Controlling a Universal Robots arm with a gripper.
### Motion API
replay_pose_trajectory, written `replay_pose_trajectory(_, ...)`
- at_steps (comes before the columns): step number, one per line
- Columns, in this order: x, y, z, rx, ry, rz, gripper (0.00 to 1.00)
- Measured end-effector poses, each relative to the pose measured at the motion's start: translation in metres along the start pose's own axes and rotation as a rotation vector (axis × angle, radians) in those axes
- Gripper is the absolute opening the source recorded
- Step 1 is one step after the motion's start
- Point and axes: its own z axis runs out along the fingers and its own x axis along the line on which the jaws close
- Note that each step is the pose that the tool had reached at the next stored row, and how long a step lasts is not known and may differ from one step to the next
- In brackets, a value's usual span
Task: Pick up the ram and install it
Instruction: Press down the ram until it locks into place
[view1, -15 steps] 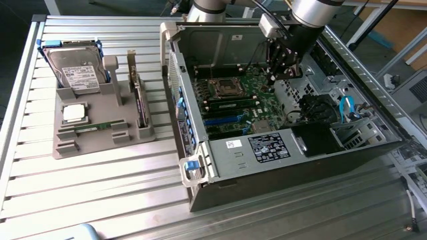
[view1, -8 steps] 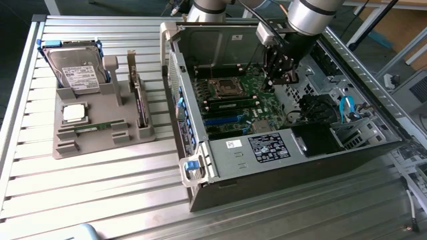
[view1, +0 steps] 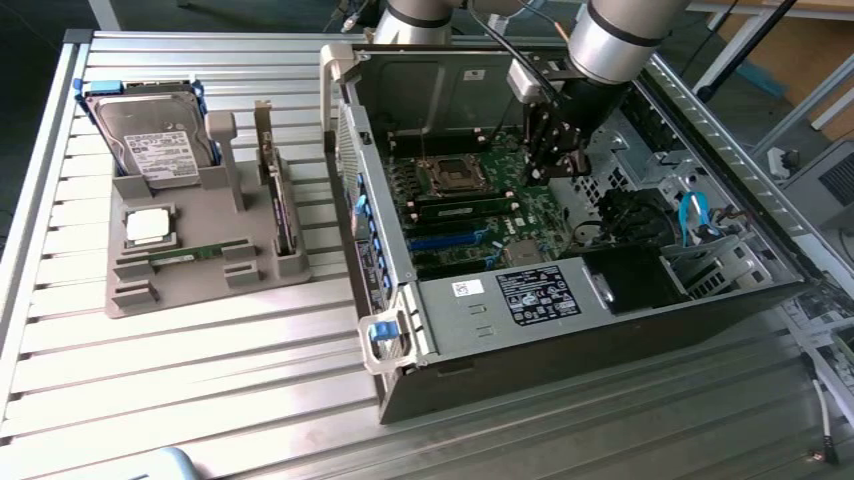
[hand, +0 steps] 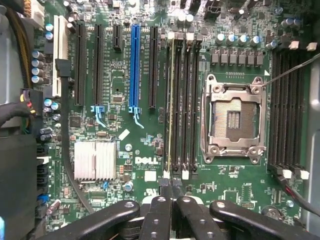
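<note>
The black gripper (hand: 171, 192), fingers closed, hovers above the thin green ram stick (hand: 171, 100) seated between black slots.

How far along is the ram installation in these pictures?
Done: one ram stands slotted in the motherboard. In hand: nothing visible; the shut gripper sits in line with that ram. Left: whether it is fully latched cannot be told, and a second ram lies in the tray.

A robotics lab: an open computer case (view1: 587, 290) on a slatted aluminium bench (view1: 200, 380).
</note>
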Motion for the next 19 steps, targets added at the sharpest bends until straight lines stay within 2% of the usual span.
replay_pose_trajectory(6, 0.0, -0.0003, 0.0111, 0.0001, 0.0, 0.0, 0.11)
replay_pose_trajectory(11, 0.0, -0.0002, 0.0112, 0.0, 0.0001, 0.0, 0.11)
replay_pose_trajectory(19, 0.0, 0.0133, 0.0151, 0.0001, 0.0001, 0.0, 0.11)
